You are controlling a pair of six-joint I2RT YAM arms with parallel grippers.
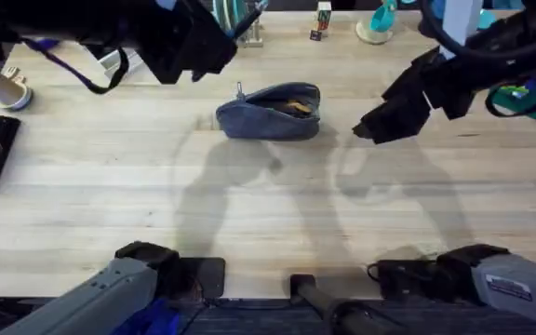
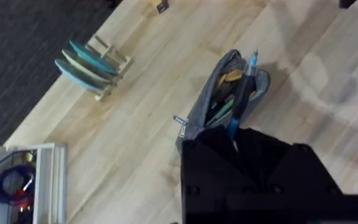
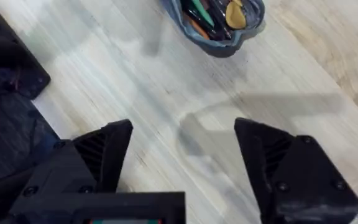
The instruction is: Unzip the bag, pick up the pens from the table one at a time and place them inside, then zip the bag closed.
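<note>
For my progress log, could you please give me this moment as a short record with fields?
bag: blue-grey pouch lying on the table, towards its far side
zipper: open, with the pull at one end
contents: several pens and a yellow item inside the open bag
loose pens on table: none seen
left gripper: above the bag, holding a blue pen
right gripper: open, empty, over bare table beside the bag
remaining: drop the blue pen in, zip the bag closed
</note>
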